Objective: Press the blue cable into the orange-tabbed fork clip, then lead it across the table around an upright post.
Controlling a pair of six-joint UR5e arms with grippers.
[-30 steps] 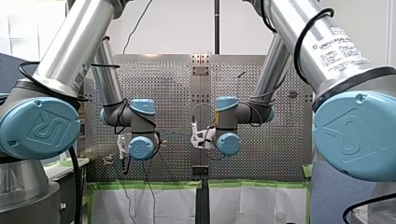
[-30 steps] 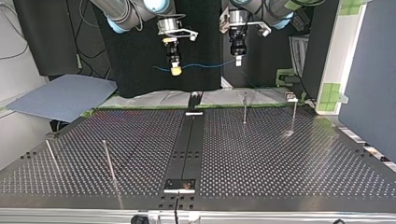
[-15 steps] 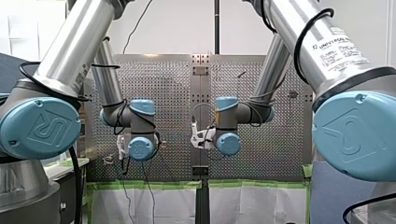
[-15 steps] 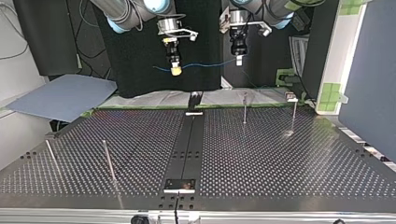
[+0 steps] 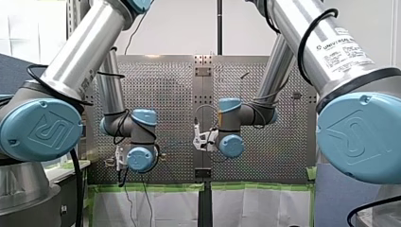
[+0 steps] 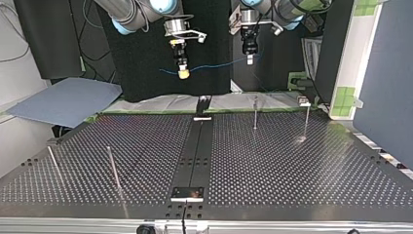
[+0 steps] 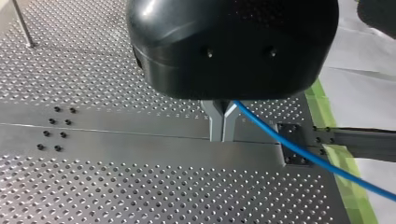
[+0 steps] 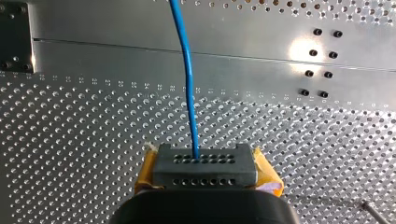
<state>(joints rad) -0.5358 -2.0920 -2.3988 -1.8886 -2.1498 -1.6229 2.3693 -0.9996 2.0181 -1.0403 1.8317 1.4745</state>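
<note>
White wall [image 5: 179,28]; black backdrop [image 6: 141,63]; grey-blue board [image 6: 63,100] at top view's left.

Shiny perforated metal table [image 6: 292,161], glossy blue cable [image 8: 187,70]

Posts [image 6: 255,113] on table [image 6: 272,161], cable [image 6: 214,66] above.

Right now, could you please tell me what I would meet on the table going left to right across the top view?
Outer left post, inner left post, black centre strip, inner right post, outer right post.
</note>
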